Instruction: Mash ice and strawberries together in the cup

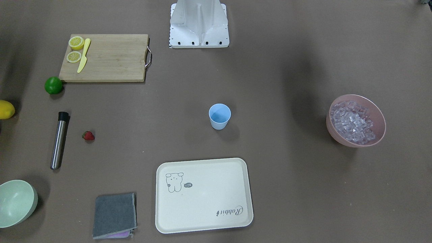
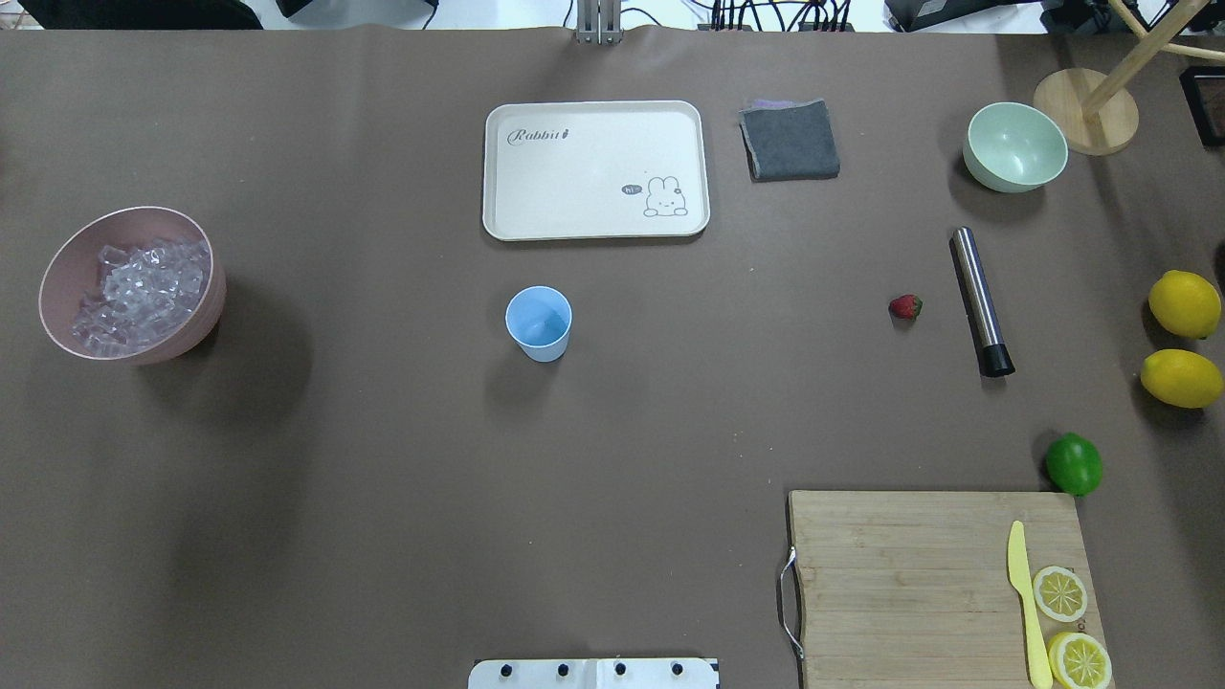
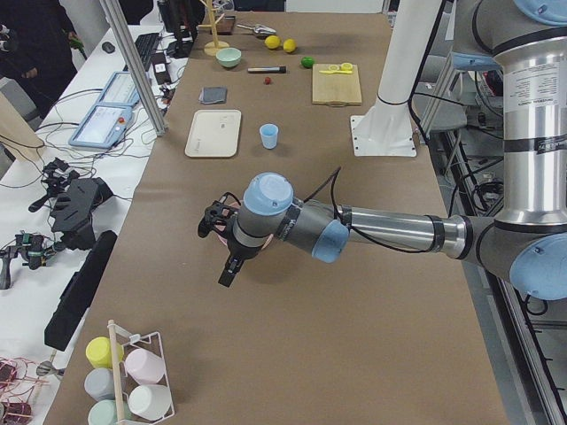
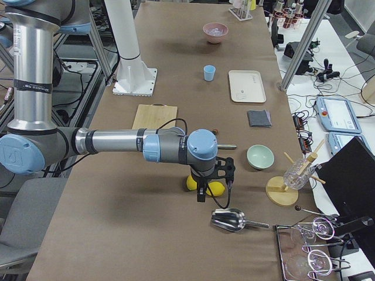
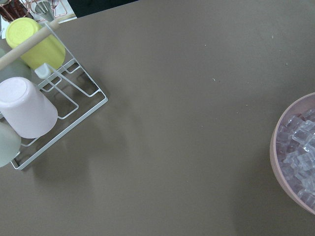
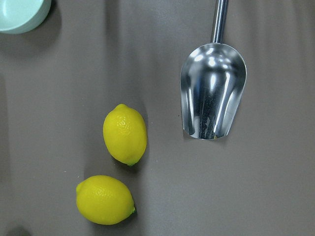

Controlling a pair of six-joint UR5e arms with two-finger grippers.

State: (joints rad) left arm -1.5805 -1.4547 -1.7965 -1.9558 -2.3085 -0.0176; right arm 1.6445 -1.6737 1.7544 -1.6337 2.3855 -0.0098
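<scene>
**Left gripper** [image 3: 228, 266]: we record it only from the side view. It hangs above the table's left end, just beside the pink bowl [image 2: 57, 277]. Its jaws are parted. Its wrist camera shows the bowl's rim and a wire rack of upturned cups [image 5: 64, 108].

**Right gripper** [image 4: 212, 175]: also seen from the side only, with its jaws parted. It hangs over two whole lemons [image 6: 125, 133] and a steel scoop [image 6: 212, 91] at the right end.

**Ice** [image 2: 144, 292]: heaped in the pink bowl at far left. We judge it is stocked on the left arm's side for easy reach.

**Cup** [image 2: 539, 323]: light blue and upright at the table's centre. It looks empty to us. It stands between the two arms, presumably so either can fill it.

**Strawberry** [image 2: 904, 306]: lies alone on the right, just left of a steel muddler [image 2: 980, 300]. We take it that both are staged for the right arm.

**Other stock:**
- A cream tray [image 2: 498, 172] sits beyond the cup.
- A grey cloth [image 2: 790, 140] lies to the tray's right.
- A pale green bowl [image 2: 1014, 144] stands at far right.
- A lime [image 2: 1073, 463] rests at the far corner of the cutting board [image 2: 900, 574].
- The board carries a yellow knife [image 2: 1024, 593] and lemon halves [image 2: 1059, 592].

**Progress:** we judge that no step is done yet.
</scene>
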